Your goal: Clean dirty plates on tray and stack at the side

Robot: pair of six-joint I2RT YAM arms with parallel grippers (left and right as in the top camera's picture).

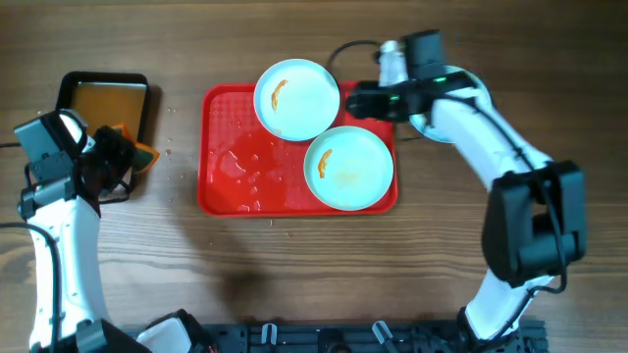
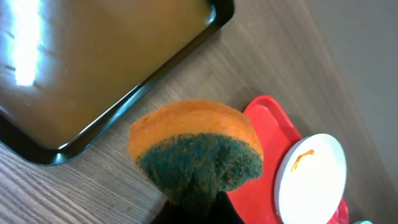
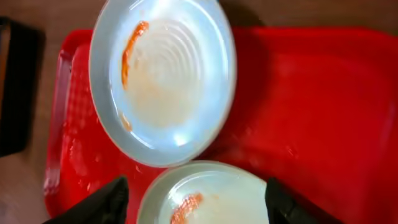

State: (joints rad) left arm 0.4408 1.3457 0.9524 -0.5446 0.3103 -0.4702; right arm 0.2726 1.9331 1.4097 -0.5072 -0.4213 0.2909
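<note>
While both dirty plates (image 1: 297, 98) sit on the tray (image 1: 234, 172), the left fingers (image 1: 116, 157), clenched on the sponge (image 2: 196, 149), should rub each orange smear (image 1: 279, 93) gently as the right fingers (image 1: 353, 99), spread wide, hold a plate still.

No legible text or labels anywhere.

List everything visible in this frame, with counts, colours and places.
plates: three, pale white, two with orange smears on the tray's right half, one on the table right of the tray
tray: one, red, wet, table centre
pan: one, black, holds brownish water, far left
sponge: one, orange over green, beside the pan
table: one, brown wood
left gripper: black, shut on the sponge
right gripper: black, open, above the plates
</note>
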